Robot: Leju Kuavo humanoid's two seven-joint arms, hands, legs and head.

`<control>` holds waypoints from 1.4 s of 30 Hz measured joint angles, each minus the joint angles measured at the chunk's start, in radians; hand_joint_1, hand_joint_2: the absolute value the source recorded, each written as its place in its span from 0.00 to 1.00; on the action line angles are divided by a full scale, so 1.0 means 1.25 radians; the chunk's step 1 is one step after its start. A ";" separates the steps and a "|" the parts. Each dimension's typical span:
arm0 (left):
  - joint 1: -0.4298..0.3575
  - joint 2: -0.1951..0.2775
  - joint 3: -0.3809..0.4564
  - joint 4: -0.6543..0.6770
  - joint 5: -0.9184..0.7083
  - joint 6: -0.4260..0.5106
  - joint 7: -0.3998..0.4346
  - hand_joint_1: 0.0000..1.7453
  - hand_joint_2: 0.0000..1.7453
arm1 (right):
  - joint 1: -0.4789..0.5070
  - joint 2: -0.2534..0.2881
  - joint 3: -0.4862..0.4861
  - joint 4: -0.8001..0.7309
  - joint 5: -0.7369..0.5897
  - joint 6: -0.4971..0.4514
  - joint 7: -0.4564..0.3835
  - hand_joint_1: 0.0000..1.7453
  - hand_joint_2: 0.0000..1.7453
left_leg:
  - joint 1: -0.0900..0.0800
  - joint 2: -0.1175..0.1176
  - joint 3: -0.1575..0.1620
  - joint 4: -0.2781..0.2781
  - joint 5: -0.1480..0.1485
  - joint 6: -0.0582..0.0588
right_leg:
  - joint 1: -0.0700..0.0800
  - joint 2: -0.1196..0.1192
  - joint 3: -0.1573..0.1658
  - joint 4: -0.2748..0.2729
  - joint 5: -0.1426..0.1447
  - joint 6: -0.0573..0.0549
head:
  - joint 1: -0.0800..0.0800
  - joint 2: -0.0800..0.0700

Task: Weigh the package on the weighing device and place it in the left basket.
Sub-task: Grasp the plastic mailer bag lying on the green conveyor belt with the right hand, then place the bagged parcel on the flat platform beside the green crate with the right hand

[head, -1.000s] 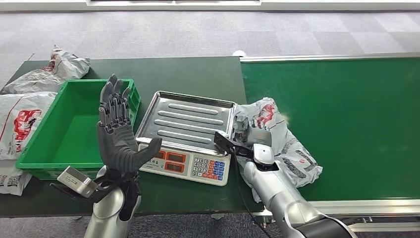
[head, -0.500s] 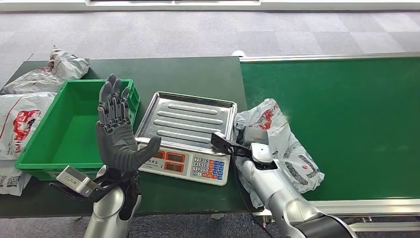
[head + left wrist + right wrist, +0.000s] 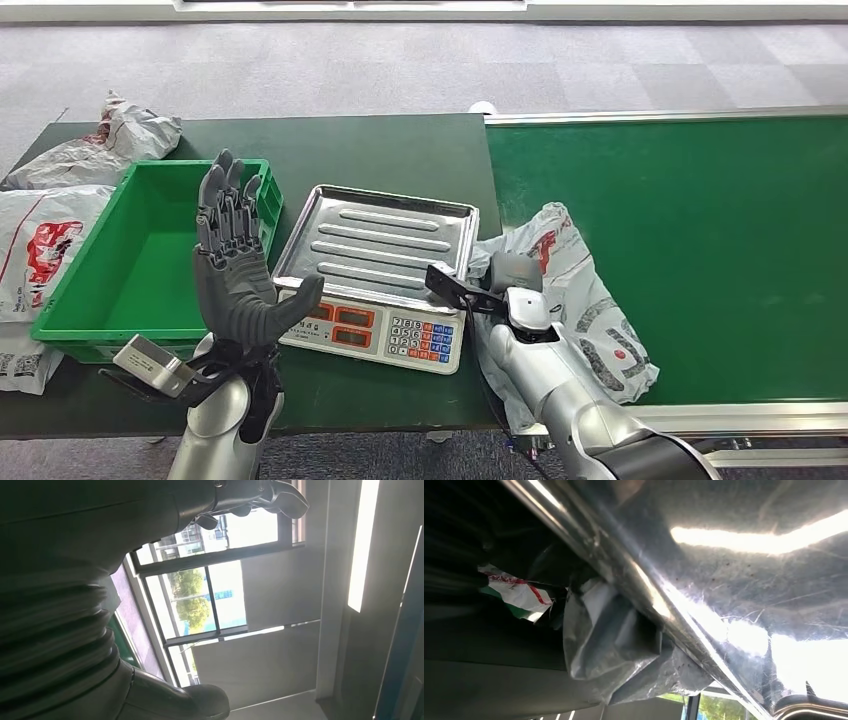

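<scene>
Grey crumpled plastic mailer bag (image 3: 580, 300) with red print, gripped under right hand (image 3: 503, 272), just beside scale tray (image 3: 375, 245); left hand (image 3: 236, 265) raised, fingers spread.

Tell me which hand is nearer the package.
Right. The right hand is on the package beside the scale; the left hand is raised between basket and scale.

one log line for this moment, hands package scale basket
left robot hand: raised, holds nothing | right robot hand: on package, grip unclear | scale tray: bare | green basket: no package inside
</scene>
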 joint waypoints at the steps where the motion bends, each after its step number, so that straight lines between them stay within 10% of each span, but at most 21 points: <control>1: 0.001 0.000 0.000 -0.001 0.000 0.003 0.000 0.00 1.00 | 0.001 0.000 0.000 -0.002 0.002 -0.018 0.005 1.00 1.00 | 0.000 0.000 0.000 0.000 0.000 0.000 | 0.000 0.000 0.000 0.000 0.000 0.000 | 0.000 0.000; 7: 0.040 0.001 0.004 -0.043 -0.008 0.043 -0.002 0.00 1.00 | 0.093 0.001 0.000 -0.255 0.071 -0.276 0.050 1.00 1.00 | 0.000 -0.001 -0.001 0.000 0.000 0.000 | 0.000 -0.001 -0.001 0.000 0.000 0.000 | 0.000 0.000; 13: 0.052 0.000 0.011 -0.063 -0.014 0.055 -0.002 0.00 1.00 | 0.207 0.002 0.000 -0.669 0.079 -0.380 -0.016 1.00 1.00 | 0.000 -0.003 -0.003 0.000 -0.001 0.000 | 0.000 -0.004 -0.001 0.000 -0.002 0.000 | 0.000 0.000; 22: 0.049 -0.003 0.011 -0.054 -0.014 0.055 -0.001 0.00 1.00 | 0.266 0.017 -0.007 -0.893 0.004 -0.454 -0.147 1.00 1.00 | 0.000 -0.003 -0.002 0.000 -0.001 0.000 | 0.000 -0.004 -0.001 0.000 -0.002 0.000 | 0.000 0.000; 33: 0.030 -0.004 0.006 -0.005 -0.002 0.053 -0.015 0.00 1.00 | 0.244 0.033 -0.012 -0.891 -0.151 -0.448 -0.266 1.00 1.00 | 0.000 -0.003 -0.002 0.000 0.000 0.000 | 0.000 -0.004 -0.001 0.000 -0.001 0.000 | 0.000 0.000; 39: -0.007 -0.006 -0.001 0.023 0.024 0.015 -0.037 0.00 1.00 | 0.101 0.038 0.058 -0.693 -0.327 -0.150 -0.412 1.00 1.00 | 0.000 0.002 -0.003 0.000 0.001 0.000 | 0.000 0.001 -0.003 0.000 0.001 -0.001 | 0.000 0.000; 42: -0.028 -0.010 -0.007 0.037 0.033 0.017 -0.041 0.00 1.00 | -0.006 0.059 0.107 -0.509 -0.363 -0.135 -0.453 1.00 1.00 | 0.001 -0.001 -0.004 0.000 0.004 -0.001 | 0.001 -0.001 -0.004 0.000 0.002 -0.001 | 0.000 0.000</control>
